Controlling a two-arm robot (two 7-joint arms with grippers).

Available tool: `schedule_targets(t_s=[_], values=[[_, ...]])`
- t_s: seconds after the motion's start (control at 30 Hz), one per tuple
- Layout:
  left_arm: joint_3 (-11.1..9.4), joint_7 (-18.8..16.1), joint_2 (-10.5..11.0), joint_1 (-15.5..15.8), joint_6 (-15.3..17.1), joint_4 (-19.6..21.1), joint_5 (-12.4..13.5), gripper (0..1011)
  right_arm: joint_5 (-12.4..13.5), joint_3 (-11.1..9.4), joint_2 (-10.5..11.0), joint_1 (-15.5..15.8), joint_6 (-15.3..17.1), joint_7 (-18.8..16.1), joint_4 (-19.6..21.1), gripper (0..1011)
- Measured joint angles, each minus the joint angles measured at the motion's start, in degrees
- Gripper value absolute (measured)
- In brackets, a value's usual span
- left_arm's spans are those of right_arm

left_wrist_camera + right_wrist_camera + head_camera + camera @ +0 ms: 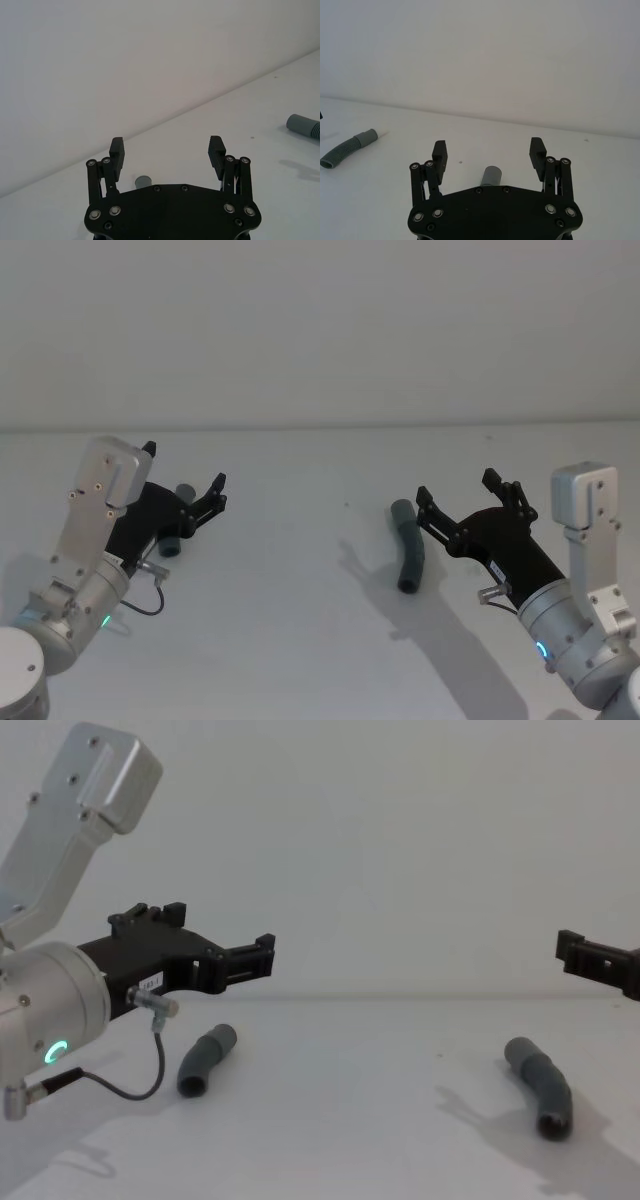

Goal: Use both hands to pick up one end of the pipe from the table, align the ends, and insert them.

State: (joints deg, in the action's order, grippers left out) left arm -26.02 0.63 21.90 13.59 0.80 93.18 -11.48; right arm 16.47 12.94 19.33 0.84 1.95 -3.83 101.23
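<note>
Dark grey bent left pipe piece point(205, 1058) lies on left side of matte white table point(300, 640), right pipe piece point(408, 545) on table's right side. Black angular left gripper point(186, 466), right gripper point(456, 486) hover above table, 1 over each piece, fingers wide, empty. Lower straight; clamp mid-body, mating ends free.

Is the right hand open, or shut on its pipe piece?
Open. The right hand holds its fingers wide apart, gripping nothing; the grey pipe piece lies free on the table, apart from them.
</note>
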Motion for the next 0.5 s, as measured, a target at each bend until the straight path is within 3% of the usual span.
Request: schedule_targets(t_s=[0.5], values=[[0.0,0.0,0.0,0.0,0.0,0.0,0.0,1001,0.0,0.0,0.0,0.0,0.0,0.0,0.0,1002]])
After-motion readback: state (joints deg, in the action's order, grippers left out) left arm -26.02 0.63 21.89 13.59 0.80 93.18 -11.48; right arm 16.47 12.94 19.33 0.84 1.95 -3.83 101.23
